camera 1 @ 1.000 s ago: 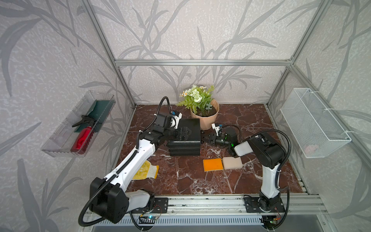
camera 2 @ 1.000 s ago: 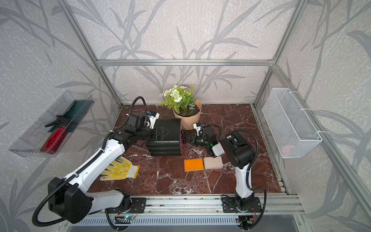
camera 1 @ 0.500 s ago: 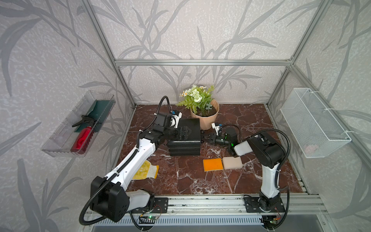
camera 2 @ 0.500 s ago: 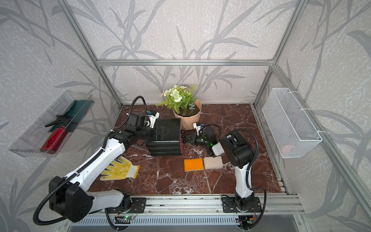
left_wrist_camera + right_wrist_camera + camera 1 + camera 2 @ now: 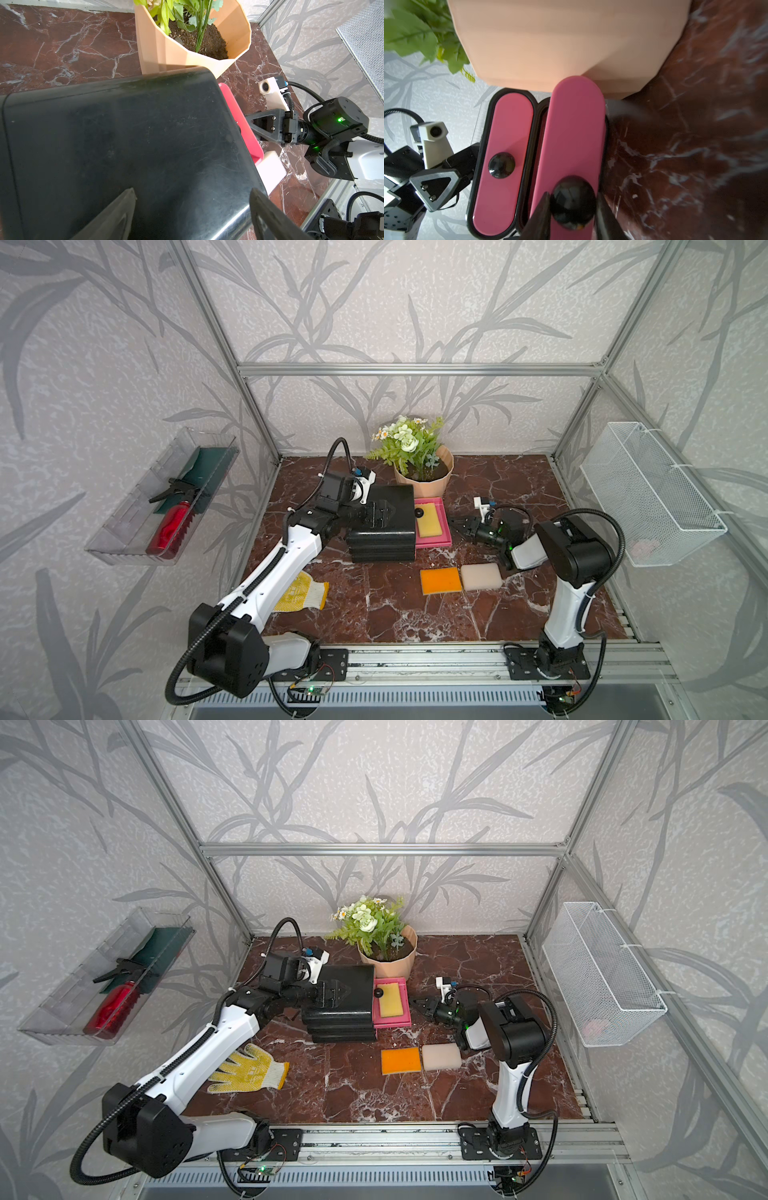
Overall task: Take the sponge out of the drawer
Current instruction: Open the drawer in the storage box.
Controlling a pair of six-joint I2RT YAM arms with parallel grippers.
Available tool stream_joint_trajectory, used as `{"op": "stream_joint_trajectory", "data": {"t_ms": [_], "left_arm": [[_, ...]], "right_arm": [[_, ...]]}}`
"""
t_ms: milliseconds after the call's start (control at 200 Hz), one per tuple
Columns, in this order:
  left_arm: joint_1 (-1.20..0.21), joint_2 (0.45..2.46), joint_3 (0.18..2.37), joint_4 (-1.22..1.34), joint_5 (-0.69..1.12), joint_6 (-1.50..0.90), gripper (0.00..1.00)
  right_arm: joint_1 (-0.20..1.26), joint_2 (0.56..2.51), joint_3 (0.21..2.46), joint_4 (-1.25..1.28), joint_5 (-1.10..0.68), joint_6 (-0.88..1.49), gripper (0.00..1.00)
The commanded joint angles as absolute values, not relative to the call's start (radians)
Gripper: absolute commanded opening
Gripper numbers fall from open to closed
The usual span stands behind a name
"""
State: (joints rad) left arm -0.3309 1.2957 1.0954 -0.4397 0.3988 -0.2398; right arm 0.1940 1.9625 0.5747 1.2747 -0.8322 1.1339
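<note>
Our right gripper (image 5: 457, 523) straddles the black round knob (image 5: 573, 199) of the pulled-out pink plastic drawer (image 5: 444, 537) and seems to pinch it. We find the yellow rectangular sponge (image 5: 429, 520) lying inside that drawer. Our left gripper (image 5: 192, 191) lies spread wide over the black plastic cabinet (image 5: 382, 539)

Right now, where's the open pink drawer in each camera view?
In a top view: open pink drawer, mid-picture, beside the black cabinet.
In a top view: same place.
Left wrist: pink strip past the cabinet's edge.
Right wrist: its front, beside the shut drawer.
Shared landmark: the flower pot, in all four.
</note>
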Motion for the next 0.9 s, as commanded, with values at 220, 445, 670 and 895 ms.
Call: {"op": "stream_joint_trajectory", "data": {"t_ms": [220,445,670,895], "left_arm": [[-0.322,1.315,1.083,-0.554,0.397,-0.244,0.86],[-0.319,1.309,1.083,-0.552,0.402,-0.245,0.86],[-0.318,1.305,1.083,-0.551,0.410,-0.247,0.86],[-0.318,1.291,1.080,-0.551,0.410,-0.249,0.87]], "right_arm": [[0.136,1.892,0.549,1.161,-0.792,1.058,0.21],[0.130,1.713,0.582,0.718,-0.682,0.839,0.22],[0.130,1.575,0.662,0.360,-0.596,0.675,0.30],[0.131,1.548,0.681,0.311,-0.565,0.659,0.57]]}}
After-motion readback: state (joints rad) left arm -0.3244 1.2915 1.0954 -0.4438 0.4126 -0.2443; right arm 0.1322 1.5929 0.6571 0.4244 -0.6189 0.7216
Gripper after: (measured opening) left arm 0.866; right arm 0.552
